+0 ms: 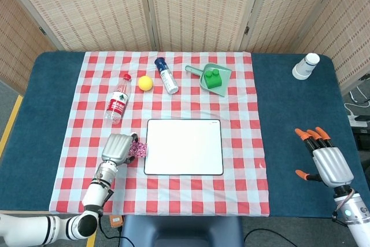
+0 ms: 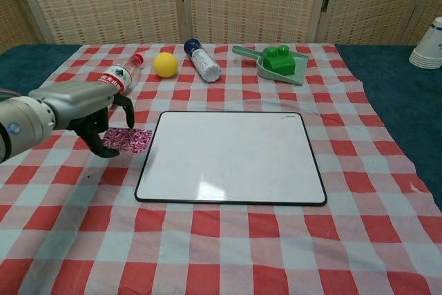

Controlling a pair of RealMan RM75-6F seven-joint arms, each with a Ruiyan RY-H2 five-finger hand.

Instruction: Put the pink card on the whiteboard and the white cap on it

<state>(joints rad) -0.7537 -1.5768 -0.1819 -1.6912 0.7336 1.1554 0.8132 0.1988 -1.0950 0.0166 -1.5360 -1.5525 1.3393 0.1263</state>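
1. Pink card [image 2: 127,138], patterned and small, sits pinched in the fingers of the left hand [image 2: 93,112], just beside the left edge of the whiteboard [image 2: 231,157]; whether it is clear of the cloth cannot be told.
2. Left hand [image 1: 118,147] has its fingers curled down around the card, the arm reaching in from the lower left corner.
3. Whiteboard lies flat at the middle of the red-and-white checked cloth [image 1: 167,195], its surface bare.
4. White cap partly shows beside the left hand's fingertip in the head view.
5. Right hand [image 1: 324,157] hangs over the blue tabletop [image 1: 289,143] well to the right, holding nothing, its orange-tipped fingers spread apart.
6. Behind the board, a water bottle [image 2: 109,84] lies on its side next to a yellow ball [image 2: 165,64] and a second bottle with a dark blue cap [image 2: 202,61].
7. Green dustpan [image 2: 266,65] carries a green block [image 2: 279,59].
8. Stack of paper cups [image 1: 305,66] stands at the far right corner.
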